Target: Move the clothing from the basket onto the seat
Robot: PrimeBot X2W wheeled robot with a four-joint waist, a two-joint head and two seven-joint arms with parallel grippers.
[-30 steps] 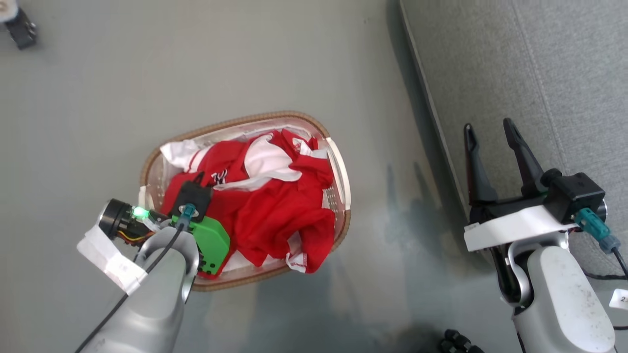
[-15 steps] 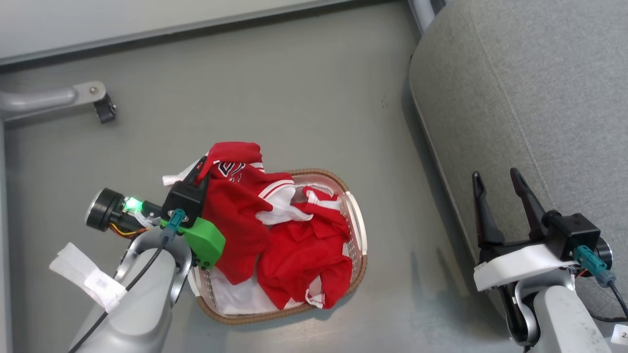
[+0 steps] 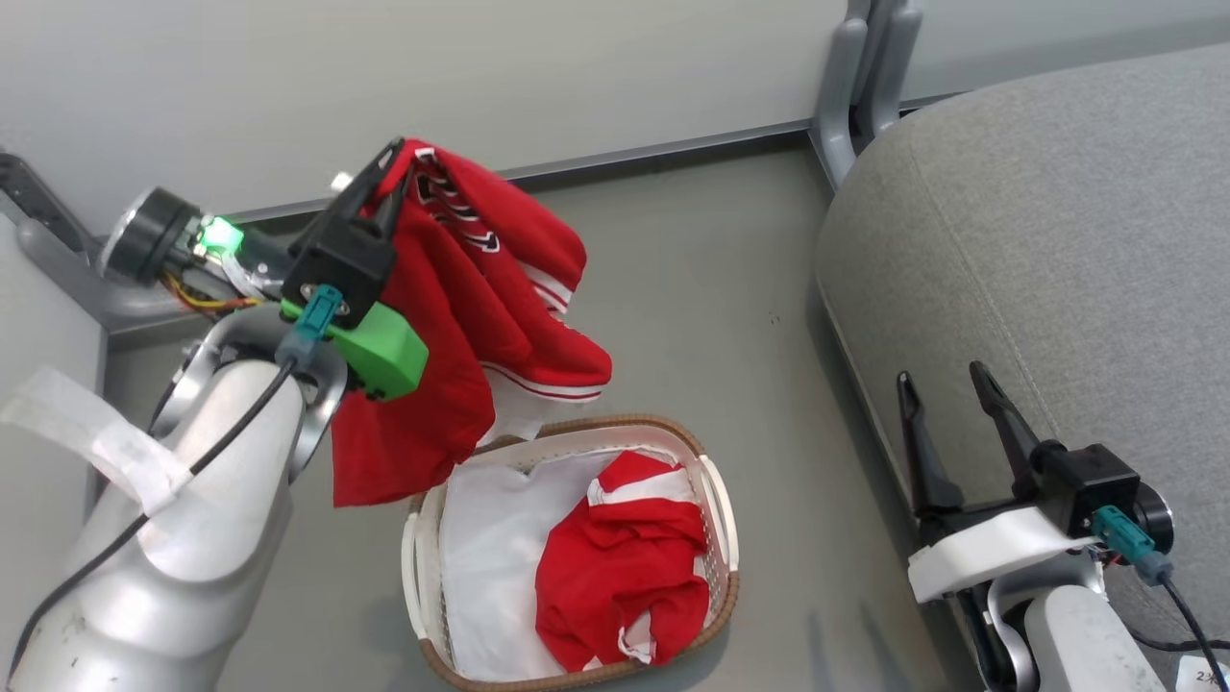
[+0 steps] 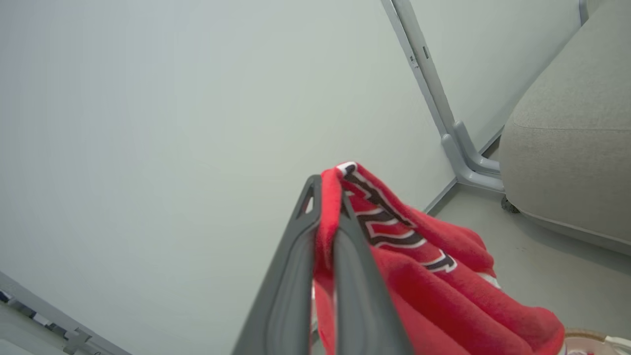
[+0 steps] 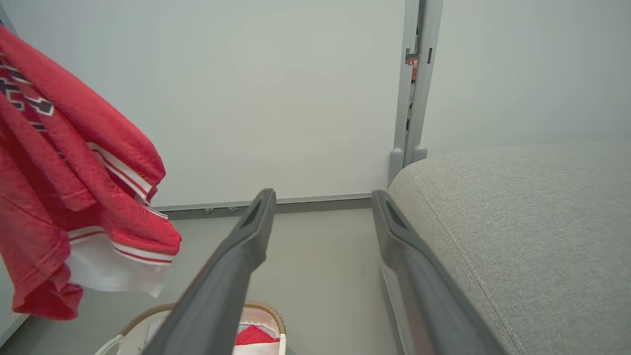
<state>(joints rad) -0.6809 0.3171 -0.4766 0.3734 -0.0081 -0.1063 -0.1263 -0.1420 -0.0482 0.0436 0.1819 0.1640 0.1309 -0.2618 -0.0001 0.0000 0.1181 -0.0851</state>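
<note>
Where the basket (image 3: 723,514) is sitting: on the floor beside the sofa (image 3: 1057,240), with a crumpled jersey (image 3: 625,577) and a white sheet (image 3: 490,557) lying inside.
Left gripper (image 3: 396,154): reaching up high, pinching a hanging jersey (image 3: 461,317) tight, clear of the basket.
Right gripper (image 3: 941,374): fingers standing wide apart, holding nothing, by the sofa.

Soft, matt red cloth on this jersey (image 3: 452,288), pinched in my left gripper (image 3: 396,154); its fingers (image 4: 291,276) read as dull dark plastic. Below it, the basket (image 3: 732,586) is shiny white plastic with a woven brown rim. Beside my right gripper (image 3: 941,375), the sofa (image 3: 1038,240) is coarse grey fabric.
</note>
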